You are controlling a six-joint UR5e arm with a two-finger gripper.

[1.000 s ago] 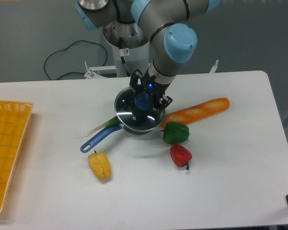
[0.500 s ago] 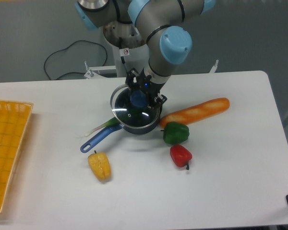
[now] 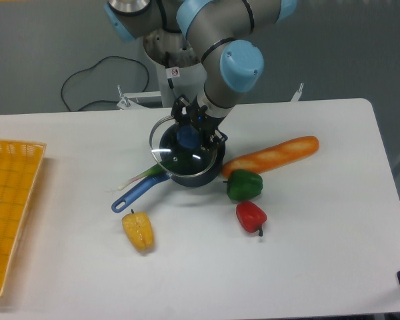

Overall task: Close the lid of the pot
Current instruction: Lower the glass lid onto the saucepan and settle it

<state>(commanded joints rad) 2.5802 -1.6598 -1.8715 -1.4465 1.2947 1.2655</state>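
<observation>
Our gripper (image 3: 189,135) was closed on the knob of the lid (image 3: 179,150). The lid hung tilted above the pot (image 3: 195,172), shifted toward 10 o'clock from it, so its rim stuck out on that side. We judged the task unfinished: centring and lowering were left. The arm hid the pot's far rim, and contact was unclear.

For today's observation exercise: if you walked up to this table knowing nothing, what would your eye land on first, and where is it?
First, the gripper at the table's back centre, closed on the blue knob of the glass lid, which sits tilted and offset left over the dark pot. Next, the bright food to the right: a long baguette, a green pepper and a red pepper. A yellow pepper lies near the pot's handle.
</observation>
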